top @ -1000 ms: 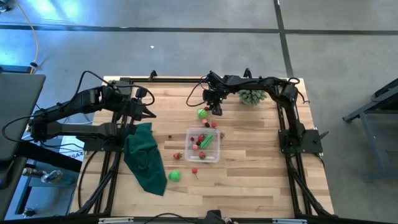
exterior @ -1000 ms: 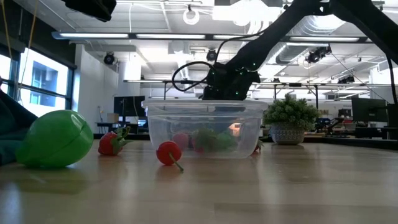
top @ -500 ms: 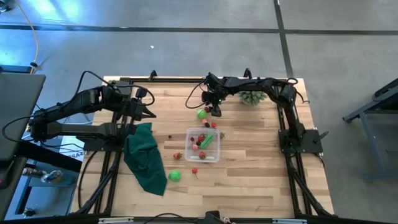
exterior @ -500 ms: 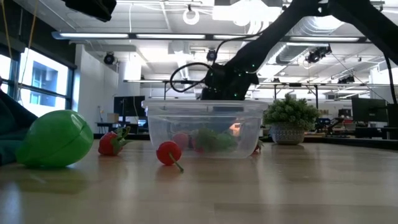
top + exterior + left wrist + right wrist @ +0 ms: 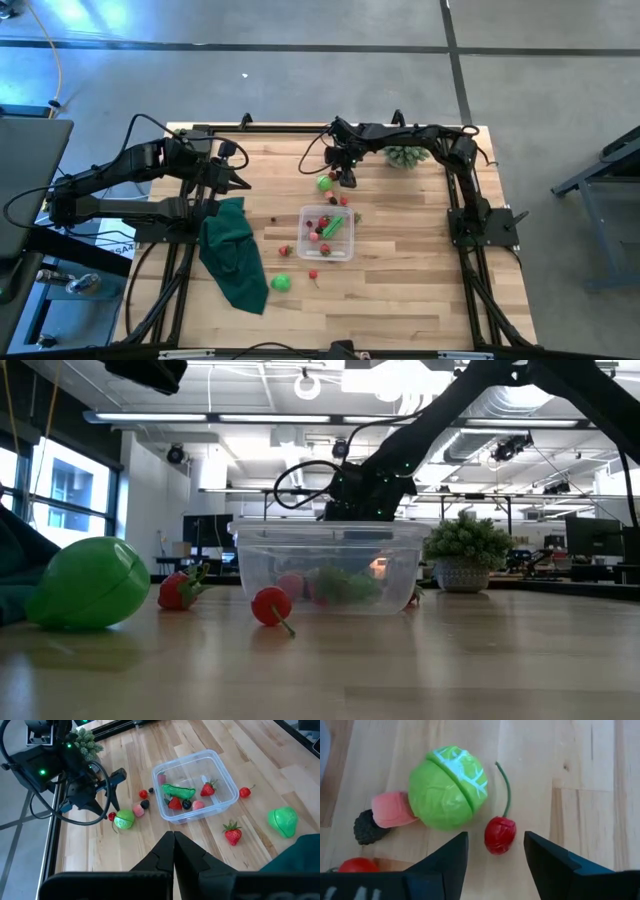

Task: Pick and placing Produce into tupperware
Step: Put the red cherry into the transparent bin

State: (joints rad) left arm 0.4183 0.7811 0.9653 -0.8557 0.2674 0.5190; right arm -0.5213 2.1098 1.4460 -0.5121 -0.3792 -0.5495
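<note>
**Right gripper poised over a cherry, container partly filled**

The tupperware (image 5: 326,233) sits just right of centre in the high view, and it already holds several pieces: the left wrist view shows a long green vegetable (image 5: 178,791), a strawberry (image 5: 208,789) and a few small red, pink and dark bits inside its clear walls. So the job looks partly done, with a fair share of produce outstanding.

Loose on the wood are a green round piece (image 5: 281,283) at lower left of the container, a strawberry (image 5: 285,250) just beside its left wall, a small cherry (image 5: 313,274) below it, and a cluster above it: a green cabbage-like ball (image 5: 448,794), a pink piece (image 5: 391,809) touching it, a dark berry (image 5: 367,827) and a red cherry (image 5: 500,834) with a thin stem.

The right gripper (image 5: 495,852) hangs over that cluster in the upper middle of the high view. Its fingers are spread apart and hold nothing; the cherry lies between them in the right wrist view, so it is probably the next pick.

The left gripper (image 5: 174,842) waits at the upper left of the table, near the dark green cloth (image 5: 234,254), its fingers pressed together and empty.

A pale green spiky plant (image 5: 404,156) stands at the table's upper right, apart from the work.

No brand, label or writing can be read anywhere in these views.
</note>
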